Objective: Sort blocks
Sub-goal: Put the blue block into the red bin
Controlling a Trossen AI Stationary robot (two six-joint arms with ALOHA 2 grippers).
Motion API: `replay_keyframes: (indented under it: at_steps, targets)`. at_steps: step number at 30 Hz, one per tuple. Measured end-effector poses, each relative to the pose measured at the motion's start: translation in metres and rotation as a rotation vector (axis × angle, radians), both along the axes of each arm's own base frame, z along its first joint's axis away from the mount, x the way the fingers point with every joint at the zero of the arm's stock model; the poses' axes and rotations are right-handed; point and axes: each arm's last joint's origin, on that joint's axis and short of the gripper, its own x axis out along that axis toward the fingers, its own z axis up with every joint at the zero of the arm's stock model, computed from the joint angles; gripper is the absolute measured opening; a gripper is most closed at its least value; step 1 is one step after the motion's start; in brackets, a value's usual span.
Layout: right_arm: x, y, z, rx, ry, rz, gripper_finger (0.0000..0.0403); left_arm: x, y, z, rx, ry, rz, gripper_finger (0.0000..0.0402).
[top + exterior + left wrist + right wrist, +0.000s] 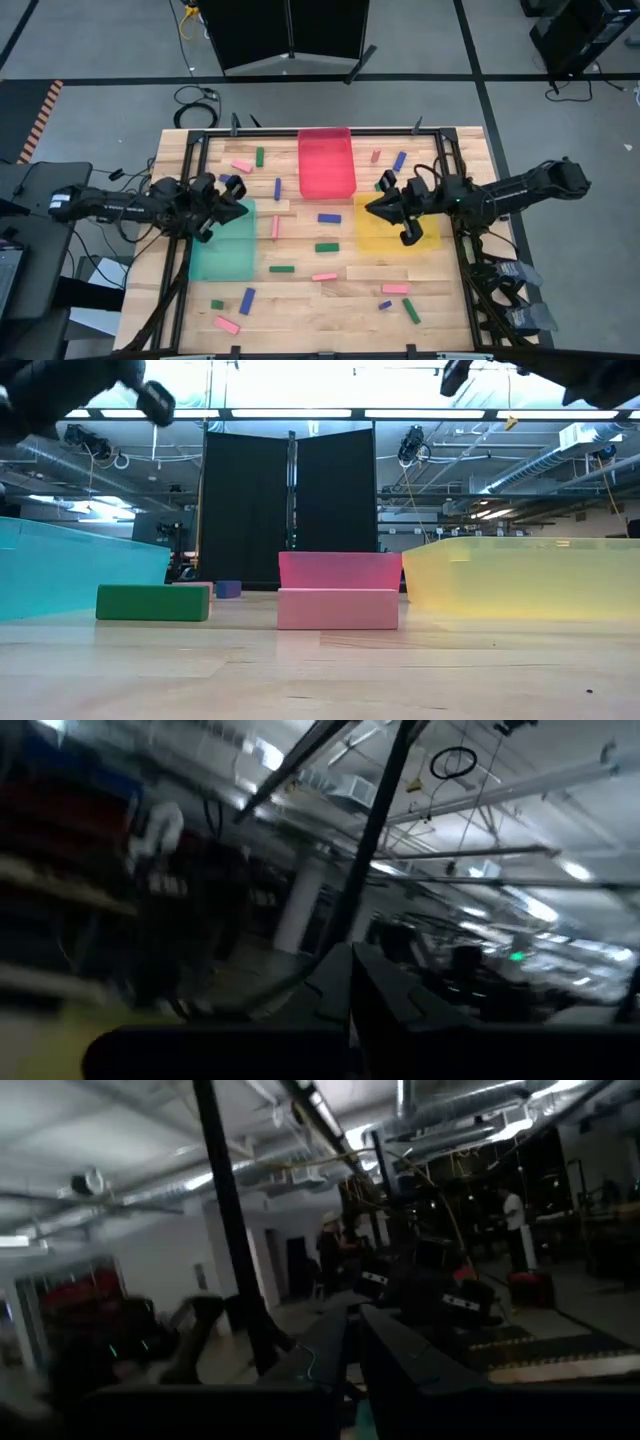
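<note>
Small pink, blue and green blocks (pixel 328 247) lie scattered flat across the wooden table. None sits inside a tray.

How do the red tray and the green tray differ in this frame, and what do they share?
The red tray lies at the table's far middle edge, clear of both arms; the green tray lies on the left side, with the left gripper above its far edge. The red tray runs lengthwise away from the camera side; the green tray does too. Both are flat, translucent and hold no blocks, which lie scattered on the wooden table.
</note>
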Motion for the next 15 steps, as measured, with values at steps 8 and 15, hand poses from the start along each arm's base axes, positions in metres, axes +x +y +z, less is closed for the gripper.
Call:
replay_keyframes:
  at_steps: [8,15]
  targets:
    - [0.013,0.001,-0.003,-0.033,0.039,-0.008,0.0043,0.042,-0.019,0.035,0.182,0.348,-0.007,0.0022]
    - [0.013,0.003,-0.009,-0.056,0.104,-0.005,0.0043,0.064,-0.043,0.049,0.286,0.735,0.265,0.0045]
